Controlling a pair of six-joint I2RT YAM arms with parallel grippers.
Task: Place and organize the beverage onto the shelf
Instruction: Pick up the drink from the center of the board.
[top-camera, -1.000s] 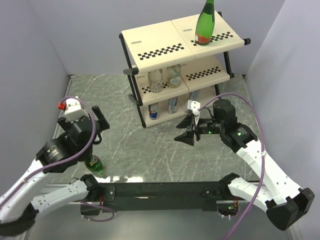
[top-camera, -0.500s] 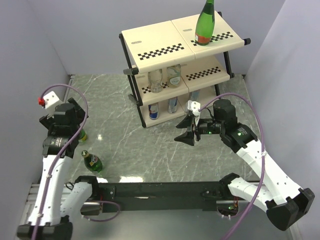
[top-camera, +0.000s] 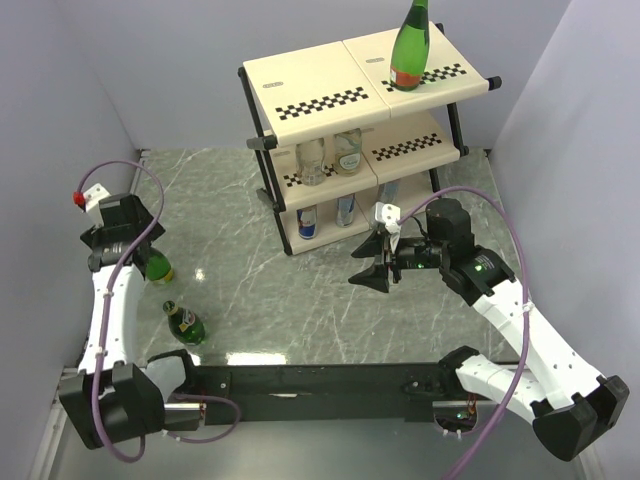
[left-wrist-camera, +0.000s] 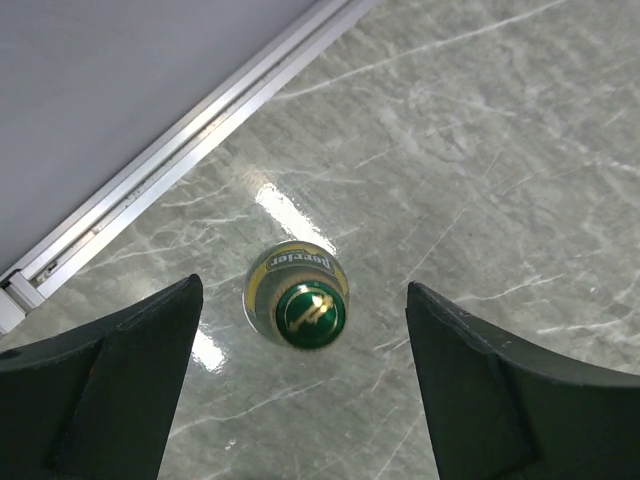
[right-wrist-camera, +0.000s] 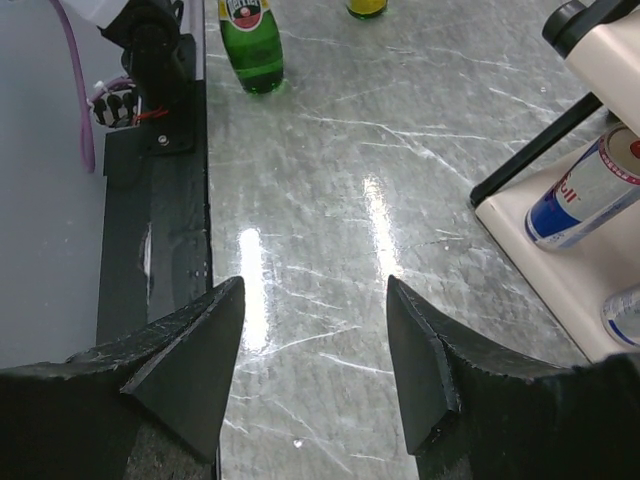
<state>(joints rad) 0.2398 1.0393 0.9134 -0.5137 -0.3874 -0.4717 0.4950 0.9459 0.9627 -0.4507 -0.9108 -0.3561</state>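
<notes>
We have swung our left gripper (left-wrist-camera: 302, 292) over a green bottle (left-wrist-camera: 297, 308), now upright directly below and between its open, empty jaws, so we judge the next pick for the shelf (top-camera: 310, 90) is lined up.

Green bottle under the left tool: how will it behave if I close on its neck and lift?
The green bottle looks like glass, so probably smooth, slippery and breakable. It stands upright and narrow on the glossy table, so an off-centre touch may tip it. Capped, possibly full: likely heavy.
</notes>
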